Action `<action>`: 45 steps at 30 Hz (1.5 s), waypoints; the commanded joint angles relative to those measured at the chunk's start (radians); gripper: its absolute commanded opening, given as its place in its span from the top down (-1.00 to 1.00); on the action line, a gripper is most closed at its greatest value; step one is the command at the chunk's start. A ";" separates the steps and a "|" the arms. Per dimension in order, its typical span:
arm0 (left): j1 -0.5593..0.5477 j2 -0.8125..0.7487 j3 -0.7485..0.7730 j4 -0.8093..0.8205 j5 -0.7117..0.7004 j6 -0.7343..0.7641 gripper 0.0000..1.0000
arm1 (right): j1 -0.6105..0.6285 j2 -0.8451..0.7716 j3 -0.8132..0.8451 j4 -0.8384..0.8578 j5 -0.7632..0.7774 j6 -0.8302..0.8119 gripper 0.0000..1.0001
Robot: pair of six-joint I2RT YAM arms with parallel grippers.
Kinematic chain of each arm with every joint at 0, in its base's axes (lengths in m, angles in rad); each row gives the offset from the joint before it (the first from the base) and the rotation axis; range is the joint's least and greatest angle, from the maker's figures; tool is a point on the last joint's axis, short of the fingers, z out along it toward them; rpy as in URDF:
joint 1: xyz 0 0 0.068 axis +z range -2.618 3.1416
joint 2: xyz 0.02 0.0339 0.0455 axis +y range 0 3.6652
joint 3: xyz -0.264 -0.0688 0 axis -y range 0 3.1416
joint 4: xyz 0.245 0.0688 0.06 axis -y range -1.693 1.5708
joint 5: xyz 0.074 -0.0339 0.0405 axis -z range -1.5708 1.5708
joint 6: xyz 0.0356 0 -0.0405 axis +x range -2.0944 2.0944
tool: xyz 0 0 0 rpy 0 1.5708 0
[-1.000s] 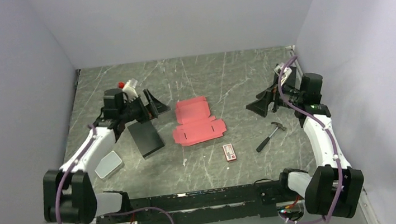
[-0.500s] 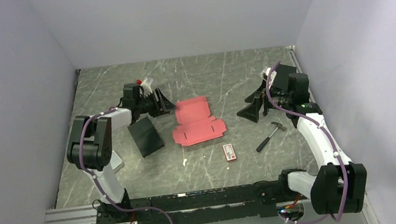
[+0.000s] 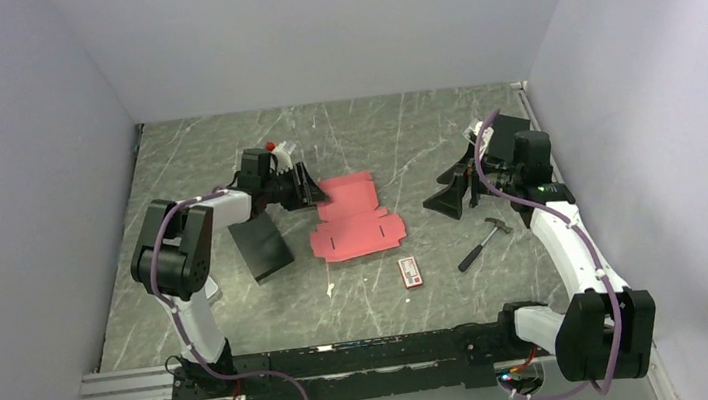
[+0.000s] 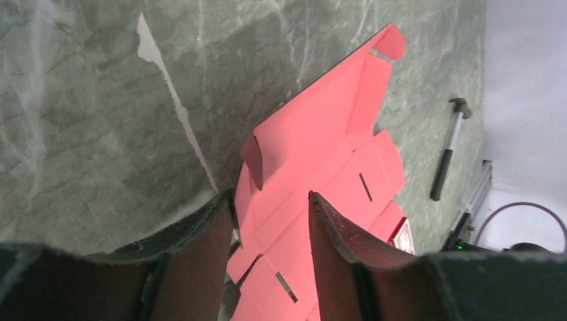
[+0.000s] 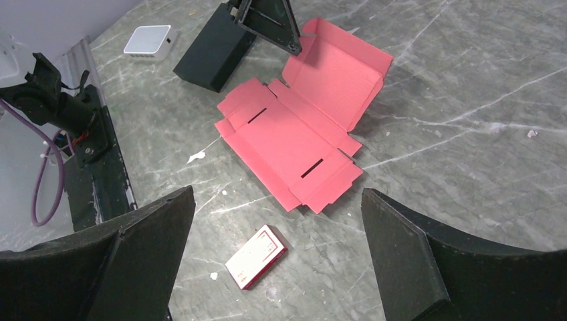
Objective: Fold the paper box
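The paper box (image 3: 353, 222) lies unfolded mid-table. The left gripper (image 4: 271, 200), jaws half apart, straddles its left edge without pinching. The right gripper (image 3: 446, 192) gapes wide and empty over bare table (image 3: 372, 127) to the right.

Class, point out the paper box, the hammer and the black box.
paper box (image 3: 356, 235), top view, lower panel.
hammer (image 3: 476, 249), top view, handle.
black box (image 3: 261, 249), top view, top face.

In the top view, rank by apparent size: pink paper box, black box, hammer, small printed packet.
1. paper box, largest
2. black box
3. hammer, long but thin
4. printed packet, smallest
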 commanded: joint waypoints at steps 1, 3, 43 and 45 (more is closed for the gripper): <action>-0.019 -0.005 0.035 -0.070 -0.087 0.064 0.05 | 0.007 -0.015 0.008 0.016 -0.022 -0.028 -0.99; -0.026 -0.014 0.028 -0.068 -0.112 0.072 0.15 | 0.008 -0.014 0.006 0.020 -0.023 -0.024 -0.99; -0.548 -0.641 -0.472 0.660 -1.173 -0.073 1.00 | 0.204 0.169 -0.273 0.813 0.246 0.849 -0.95; -0.572 -0.627 -0.466 0.682 -1.189 -0.062 1.00 | 0.206 0.170 -0.276 0.828 0.254 0.867 -0.92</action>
